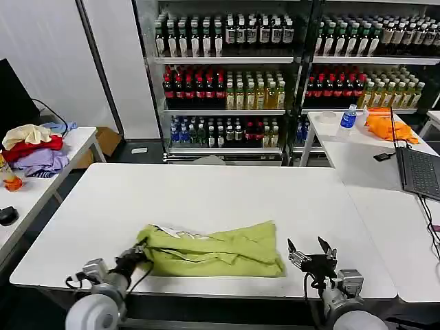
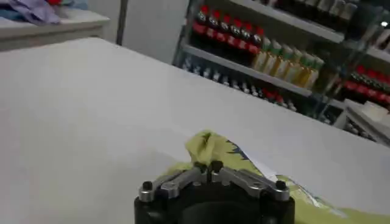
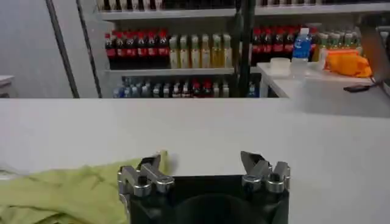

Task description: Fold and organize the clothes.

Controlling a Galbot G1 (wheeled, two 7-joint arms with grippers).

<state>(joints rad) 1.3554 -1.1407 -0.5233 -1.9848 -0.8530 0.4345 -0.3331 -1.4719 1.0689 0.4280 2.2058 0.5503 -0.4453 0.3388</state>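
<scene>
Nearest the camera, two grippers reach over the front edge of a white surface. The left gripper has its jaws closed together on the left end of one lime T-shirt, pinching a raised fold of the fabric. The right gripper sits just beside the shirt's right end with its jaws spread wide and nothing between them.

The T-shirt lies bunched in a long, loosely folded strip across the front of the surface, with a small pale print showing near its left end.

Farther off, on a side table to the left, rests one heap of cream, red and lavender garments. On a table to the right are one orange cloth, one water bottle and one laptop. At the back, shelves of bottled drinks span the wall.
</scene>
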